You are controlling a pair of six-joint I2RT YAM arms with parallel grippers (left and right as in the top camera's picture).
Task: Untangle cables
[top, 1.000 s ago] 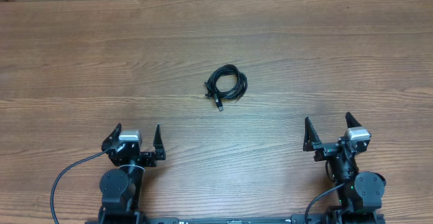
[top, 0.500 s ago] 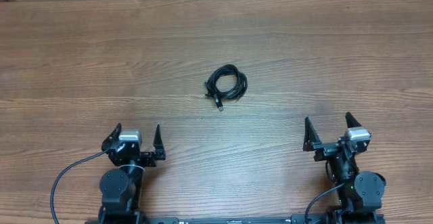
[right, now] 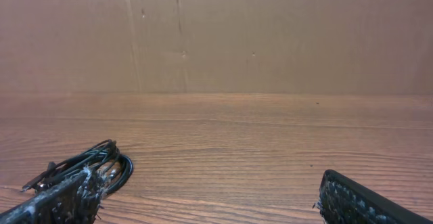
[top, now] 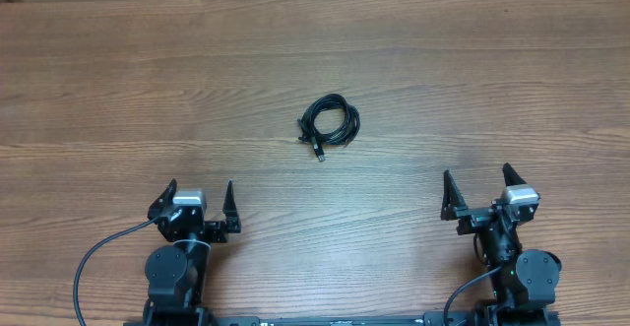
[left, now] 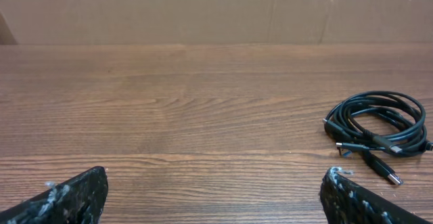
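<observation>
The cables (top: pixel 330 122) lie as one small black coiled bundle near the middle of the wooden table, with a plug end sticking out toward the near side. In the left wrist view the cables (left: pixel 379 128) sit far right; in the right wrist view the cables (right: pixel 84 167) sit at lower left, partly behind a fingertip. My left gripper (top: pixel 200 198) rests open near the front left, well short of the bundle. My right gripper (top: pixel 477 186) rests open near the front right, also apart from it. Nothing sits between either pair of fingers.
A brown cardboard wall (right: pixel 216 34) stands along the table's far edge. A thicker black wire (top: pixel 94 262) loops from the left arm's base at the front left.
</observation>
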